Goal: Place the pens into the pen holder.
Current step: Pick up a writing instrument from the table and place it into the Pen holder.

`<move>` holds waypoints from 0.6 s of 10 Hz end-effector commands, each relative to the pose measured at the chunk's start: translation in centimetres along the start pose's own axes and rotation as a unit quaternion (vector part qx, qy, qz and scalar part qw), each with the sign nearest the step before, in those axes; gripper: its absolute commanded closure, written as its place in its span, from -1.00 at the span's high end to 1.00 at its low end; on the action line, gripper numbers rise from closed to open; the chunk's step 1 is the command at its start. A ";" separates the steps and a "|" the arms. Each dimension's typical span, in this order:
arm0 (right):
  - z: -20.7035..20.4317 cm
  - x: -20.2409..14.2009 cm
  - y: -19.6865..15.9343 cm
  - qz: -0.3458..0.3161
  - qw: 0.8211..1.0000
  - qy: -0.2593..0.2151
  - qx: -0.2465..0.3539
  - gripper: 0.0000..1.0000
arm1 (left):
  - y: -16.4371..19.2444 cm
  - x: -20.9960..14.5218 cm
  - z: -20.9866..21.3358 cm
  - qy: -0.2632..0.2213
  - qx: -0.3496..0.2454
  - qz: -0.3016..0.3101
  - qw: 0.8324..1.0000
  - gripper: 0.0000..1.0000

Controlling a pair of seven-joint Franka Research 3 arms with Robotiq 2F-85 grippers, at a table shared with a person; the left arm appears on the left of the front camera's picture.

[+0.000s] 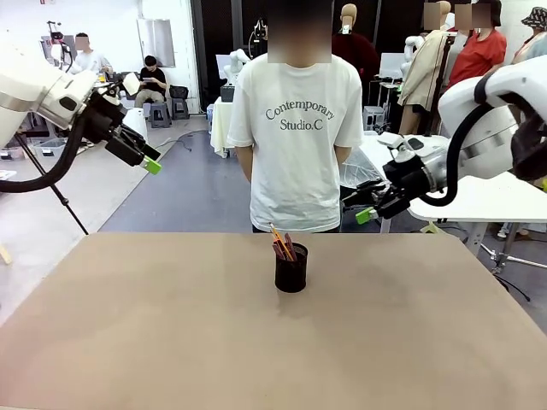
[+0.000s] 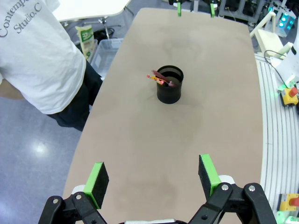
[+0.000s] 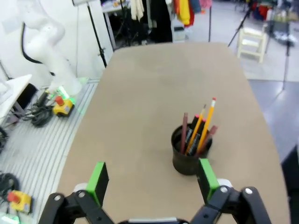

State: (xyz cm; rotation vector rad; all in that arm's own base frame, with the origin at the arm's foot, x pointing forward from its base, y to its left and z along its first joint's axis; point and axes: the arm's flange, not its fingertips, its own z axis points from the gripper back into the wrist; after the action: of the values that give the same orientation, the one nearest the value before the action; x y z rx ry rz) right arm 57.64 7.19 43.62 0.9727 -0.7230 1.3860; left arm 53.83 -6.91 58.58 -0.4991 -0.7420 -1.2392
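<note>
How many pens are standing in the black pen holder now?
About 6 seem visible, all standing in the pen holder: a yellow-orange pencil, a dark red pen, an orange one, a reddish one and two black ones beside them. More may be hidden.

The table (image 1: 128, 342) has a smooth, matt tan top. The pen holder (image 1: 291, 272) looks like black metal, dull — its mesh is hard to make out. The pens (image 3: 198, 126) look painted and slightly glossy. The person's T-shirt (image 1: 295, 154) is white cloth.

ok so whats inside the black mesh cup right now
The cup holds the pens: two yellow-orange pencils, two dark red pens and two black pens with pink-red ends, all leaning upright. Their lower ends are hidden by the cup wall.
</note>
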 end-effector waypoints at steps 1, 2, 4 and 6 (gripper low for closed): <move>2.1 0.9 1.1 -0.023 0.998 0.033 -0.050 1.00 | 0.1 -0.1 0.2 0.001 0.002 -0.006 1.000 1.00; 3.7 1.6 1.0 -0.023 0.996 0.037 -0.081 1.00 | 0.1 -0.1 0.2 0.001 0.002 -0.006 1.000 1.00; 6.9 4.1 0.7 -0.032 0.991 0.063 -0.116 1.00 | 0.1 -0.1 0.2 0.001 0.002 -0.006 1.000 1.00; 9.7 7.0 0.5 -0.037 0.987 0.091 -0.131 1.00 | 0.1 -0.1 0.2 0.001 0.002 -0.006 1.000 1.00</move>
State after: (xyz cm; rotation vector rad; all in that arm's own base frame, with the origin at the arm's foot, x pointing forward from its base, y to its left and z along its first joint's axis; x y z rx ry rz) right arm 58.44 1.71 52.99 0.6863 -0.7614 1.2820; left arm 53.84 -6.92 58.60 -0.4988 -0.7425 -1.2394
